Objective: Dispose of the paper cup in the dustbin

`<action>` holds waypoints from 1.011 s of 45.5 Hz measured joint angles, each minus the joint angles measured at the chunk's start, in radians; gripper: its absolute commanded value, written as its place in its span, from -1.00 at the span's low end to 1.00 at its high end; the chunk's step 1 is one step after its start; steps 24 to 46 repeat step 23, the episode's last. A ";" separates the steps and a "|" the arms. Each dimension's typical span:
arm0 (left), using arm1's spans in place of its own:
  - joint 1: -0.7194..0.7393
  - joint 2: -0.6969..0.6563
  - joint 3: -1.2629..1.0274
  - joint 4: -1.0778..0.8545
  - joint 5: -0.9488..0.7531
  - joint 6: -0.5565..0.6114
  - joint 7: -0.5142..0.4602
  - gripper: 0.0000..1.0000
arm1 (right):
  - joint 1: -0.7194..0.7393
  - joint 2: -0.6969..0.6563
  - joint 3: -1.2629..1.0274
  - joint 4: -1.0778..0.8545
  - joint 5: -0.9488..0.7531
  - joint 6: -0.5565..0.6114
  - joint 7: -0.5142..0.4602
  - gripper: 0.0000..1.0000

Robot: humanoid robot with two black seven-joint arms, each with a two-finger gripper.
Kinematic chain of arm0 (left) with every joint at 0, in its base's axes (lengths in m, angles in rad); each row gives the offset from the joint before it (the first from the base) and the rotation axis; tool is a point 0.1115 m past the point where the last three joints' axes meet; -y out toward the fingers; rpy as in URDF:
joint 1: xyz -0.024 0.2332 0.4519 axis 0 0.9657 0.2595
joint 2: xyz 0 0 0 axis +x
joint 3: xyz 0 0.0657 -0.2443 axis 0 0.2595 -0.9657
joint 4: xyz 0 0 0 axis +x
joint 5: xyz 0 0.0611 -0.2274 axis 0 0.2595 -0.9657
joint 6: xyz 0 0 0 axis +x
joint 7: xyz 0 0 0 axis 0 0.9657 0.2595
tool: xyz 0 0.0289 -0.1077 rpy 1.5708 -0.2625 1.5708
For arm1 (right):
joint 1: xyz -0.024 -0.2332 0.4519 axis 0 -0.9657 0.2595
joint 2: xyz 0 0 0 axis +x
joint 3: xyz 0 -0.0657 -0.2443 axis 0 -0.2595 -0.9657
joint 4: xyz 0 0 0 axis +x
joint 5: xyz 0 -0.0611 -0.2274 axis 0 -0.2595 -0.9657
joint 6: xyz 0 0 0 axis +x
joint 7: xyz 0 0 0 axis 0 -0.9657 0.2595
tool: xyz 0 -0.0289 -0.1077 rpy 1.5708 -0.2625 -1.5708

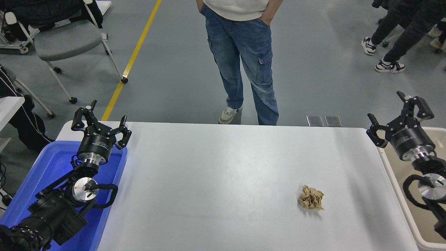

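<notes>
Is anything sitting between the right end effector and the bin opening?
Nothing visible. The right end effector is empty and open above the bin's far left corner. No paper cup is in view; only a crumpled paper ball lies on the table.
</notes>
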 measured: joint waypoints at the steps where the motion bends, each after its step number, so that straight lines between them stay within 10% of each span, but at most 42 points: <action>1: 0.000 0.000 0.000 0.000 0.000 0.000 0.000 1.00 | -0.002 0.007 0.003 -0.003 -0.005 -0.007 0.010 0.99; 46: 0.000 0.000 0.000 0.000 0.000 0.000 0.000 1.00 | -0.025 0.068 0.010 -0.047 -0.034 -0.073 0.108 0.99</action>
